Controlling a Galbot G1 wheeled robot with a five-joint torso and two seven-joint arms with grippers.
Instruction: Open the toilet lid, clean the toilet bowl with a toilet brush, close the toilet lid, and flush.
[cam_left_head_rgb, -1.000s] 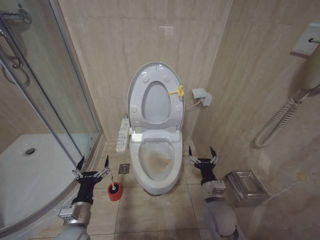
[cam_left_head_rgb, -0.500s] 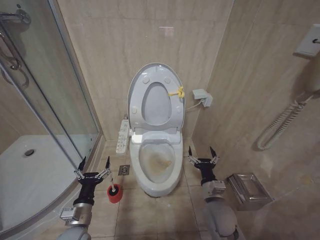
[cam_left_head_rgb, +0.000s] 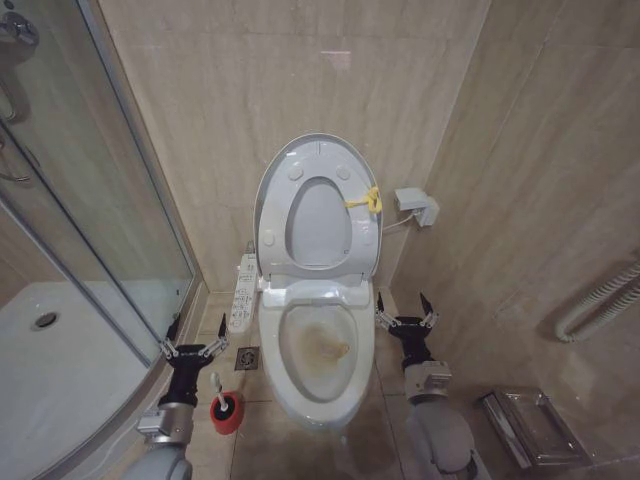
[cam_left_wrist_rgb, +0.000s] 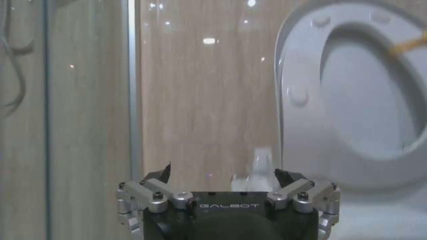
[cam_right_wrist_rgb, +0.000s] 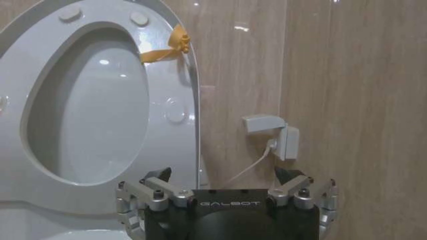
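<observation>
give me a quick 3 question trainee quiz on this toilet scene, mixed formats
1. True or false: the toilet lid is raised.
2. What does the toilet brush stand in? A) red holder cup B) toilet bowl C) shower tray
3. Fill in: both grippers are ____.

Key
1. True; it stands upright against the wall.
2. A, on the floor beside the left gripper.
3. Open; the right gripper hangs beside the bowl, holding nothing.
</observation>
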